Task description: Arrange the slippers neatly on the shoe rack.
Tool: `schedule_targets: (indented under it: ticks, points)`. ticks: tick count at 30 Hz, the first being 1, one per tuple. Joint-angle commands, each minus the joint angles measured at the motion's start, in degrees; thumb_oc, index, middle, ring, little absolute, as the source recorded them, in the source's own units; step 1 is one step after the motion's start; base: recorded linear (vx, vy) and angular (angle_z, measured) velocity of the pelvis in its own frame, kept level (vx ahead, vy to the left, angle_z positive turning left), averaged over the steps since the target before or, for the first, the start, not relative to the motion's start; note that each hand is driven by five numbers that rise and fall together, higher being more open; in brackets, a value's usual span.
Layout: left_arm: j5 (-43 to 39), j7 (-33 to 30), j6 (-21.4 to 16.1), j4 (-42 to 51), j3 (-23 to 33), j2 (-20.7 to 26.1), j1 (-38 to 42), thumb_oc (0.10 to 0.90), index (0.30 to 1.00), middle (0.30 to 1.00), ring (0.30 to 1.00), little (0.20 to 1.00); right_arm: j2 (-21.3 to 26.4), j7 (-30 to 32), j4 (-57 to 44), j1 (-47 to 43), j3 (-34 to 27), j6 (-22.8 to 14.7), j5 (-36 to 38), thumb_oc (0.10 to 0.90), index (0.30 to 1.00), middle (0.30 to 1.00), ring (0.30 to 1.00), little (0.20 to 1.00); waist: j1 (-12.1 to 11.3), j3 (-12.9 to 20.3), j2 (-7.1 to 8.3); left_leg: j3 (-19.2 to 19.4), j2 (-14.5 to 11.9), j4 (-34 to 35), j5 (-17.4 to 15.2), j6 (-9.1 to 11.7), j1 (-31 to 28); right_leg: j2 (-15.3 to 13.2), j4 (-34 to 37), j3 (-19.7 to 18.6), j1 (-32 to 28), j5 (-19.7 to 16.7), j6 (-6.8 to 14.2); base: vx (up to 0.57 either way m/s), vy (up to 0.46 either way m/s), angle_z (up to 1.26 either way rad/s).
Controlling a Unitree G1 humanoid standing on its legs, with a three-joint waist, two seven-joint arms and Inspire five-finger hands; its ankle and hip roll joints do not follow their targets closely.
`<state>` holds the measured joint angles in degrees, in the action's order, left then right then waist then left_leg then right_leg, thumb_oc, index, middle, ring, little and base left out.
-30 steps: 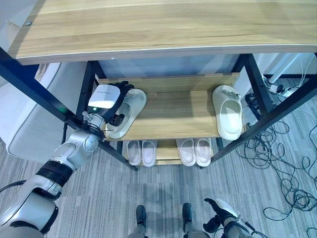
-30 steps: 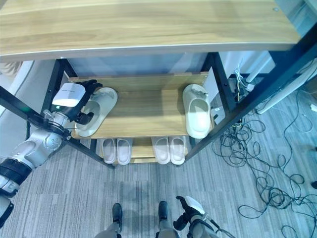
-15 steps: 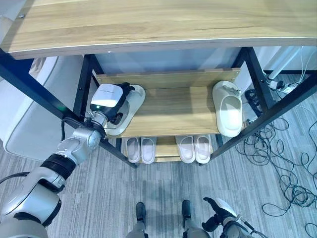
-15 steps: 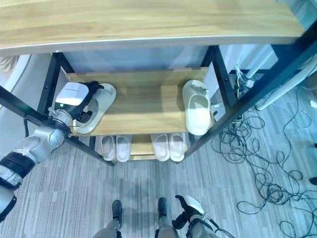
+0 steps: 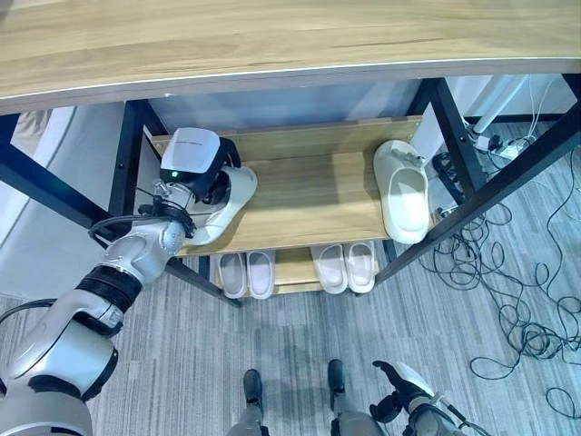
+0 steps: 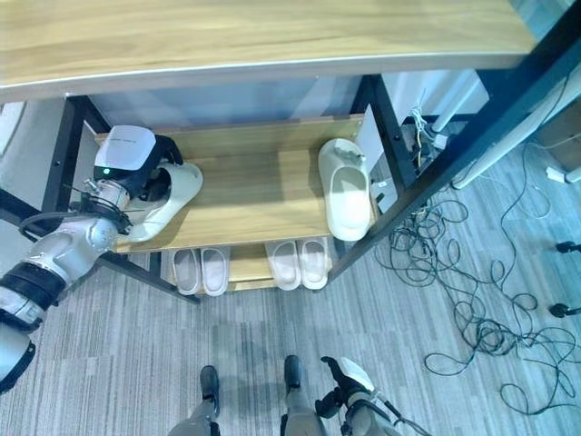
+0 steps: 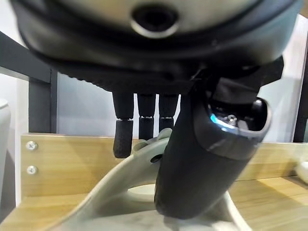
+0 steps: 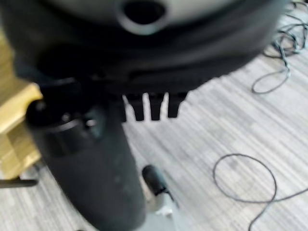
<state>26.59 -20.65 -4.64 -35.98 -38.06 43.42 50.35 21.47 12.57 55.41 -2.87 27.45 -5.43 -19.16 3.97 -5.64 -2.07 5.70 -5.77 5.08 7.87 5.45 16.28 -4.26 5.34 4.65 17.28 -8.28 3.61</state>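
Observation:
A pale slipper lies slanted at the left end of the rack's middle shelf. My left hand is on it. In the left wrist view the thumb and the fingers are curled around the slipper's upper, pinching it. Its mate, a second pale slipper, lies at the shelf's right end, toe pointing to the back. My right hand hangs low near the floor, away from the rack, with relaxed fingers.
Two more pairs of pale slippers stand side by side on the bottom shelf. A wide wooden top board overhangs the rack, held by black metal posts. Loose cables sprawl on the grey floor to the right.
The whole picture has shifted, so the camera moved. My left hand stays on the left slipper, which keeps about the same place on the shelf. The right hand is unchanged.

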Motion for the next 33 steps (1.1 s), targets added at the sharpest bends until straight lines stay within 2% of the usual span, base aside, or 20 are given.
schedule_targets:
  ticks: [1,8,12,18,25,33]
  points:
    - [-1.2,-2.2,-1.2,1.0,4.7,-1.2,5.6,0.400,0.300,0.300,0.300,0.300,1.5,1.4,-3.0,1.7,-0.8,-0.4,1.0,0.800,0.900,0.900,0.900,0.900,1.0,0.7,-0.37,-1.3,3.5,-0.1,-2.7,-1.0,2.2,-0.7,-0.3,1.0,1.0,4.3,2.7,0.00,0.000,0.00]
    - [-2.4,-2.9,-2.3,8.1,6.8,-6.1,2.6,0.400,0.300,0.300,0.300,0.300,1.5,1.8,-2.8,2.1,-1.5,0.0,0.9,0.800,0.900,0.900,0.900,0.900,1.0,0.3,-0.97,-0.9,3.5,-0.1,-2.8,-0.9,1.5,-0.5,-0.3,0.8,0.5,4.5,2.5,0.00,0.000,0.00]
    - [-3.0,-4.3,-2.9,12.9,8.1,-9.8,1.4,0.400,0.300,0.300,0.300,0.300,1.9,2.3,-3.6,2.0,-2.1,0.2,0.8,0.800,0.900,0.900,0.900,0.900,1.4,-0.4,-2.03,-0.1,3.5,-0.1,-3.0,-1.1,0.9,-0.7,-0.3,0.2,0.3,4.4,2.7,-0.02,0.012,-0.04]
    - [-4.2,-6.6,-2.9,15.1,9.5,-12.5,1.1,0.400,0.300,0.300,0.300,0.300,3.4,2.8,-5.5,2.7,-2.9,0.2,0.4,0.800,0.900,0.900,0.900,0.900,2.4,-1.4,-3.92,2.2,3.7,-0.1,-3.5,-1.6,0.0,-0.8,-0.3,-2.1,0.7,3.9,3.3,-0.01,0.043,-0.19]
    - [-3.9,-7.9,-2.0,13.3,9.2,-11.4,3.2,0.400,0.300,0.300,0.300,0.300,5.3,3.0,-6.7,4.0,-3.8,-0.3,0.2,0.800,0.900,0.900,0.900,0.900,4.1,-2.0,-5.02,5.4,3.4,-0.1,-4.3,-1.7,-1.0,-0.7,-0.3,-4.6,1.2,3.1,4.2,0.02,0.043,-0.31]
    - [-3.4,-9.1,-0.5,7.4,8.1,-6.9,7.5,0.400,0.300,0.300,0.300,0.300,6.9,2.5,-6.6,4.7,-3.9,-0.7,0.0,0.800,0.900,0.900,0.900,0.900,5.5,-2.1,-5.62,8.1,2.9,-0.1,-5.0,-1.6,-2.3,-0.3,-0.3,-6.6,1.8,2.6,4.6,0.03,0.011,-0.20]
